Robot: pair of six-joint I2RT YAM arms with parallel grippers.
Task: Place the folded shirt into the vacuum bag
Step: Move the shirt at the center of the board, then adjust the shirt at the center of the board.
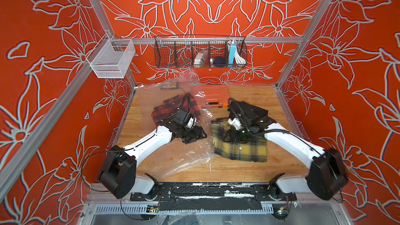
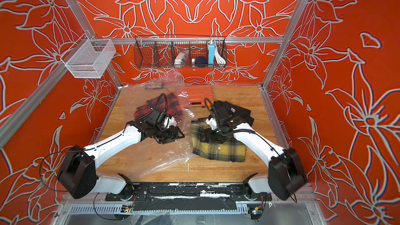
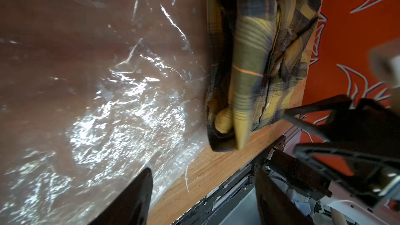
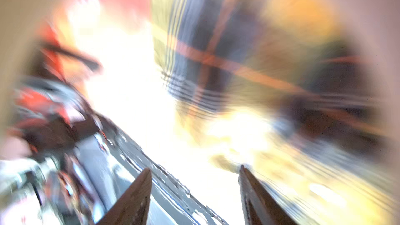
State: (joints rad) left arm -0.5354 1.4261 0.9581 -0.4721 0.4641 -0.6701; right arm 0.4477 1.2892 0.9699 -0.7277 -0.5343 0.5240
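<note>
**Both claws stood open, arms angled inward**

The white-shelled left arm [image 1: 149, 142], black at its joints, reached forward from its base and bent inward at the wrist. Its black two-fingered left gripper [image 3: 202, 176] tilted downward toward the opposite claw, jaws wide apart. The matching white right arm [image 1: 287, 141] mirrored that pose. The black right gripper [image 4: 194, 176] faced the left claw, near it but apart. Its fingers were spread too, though its wrist view was smeared.

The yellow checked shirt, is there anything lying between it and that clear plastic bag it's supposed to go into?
Nothing visible does. The yellow plaid shirt lies right beside the vacuum bag, its edge against the crinkled plastic, with no object between them. Whether the bag's opening faces the shirt cannot be told.
</note>
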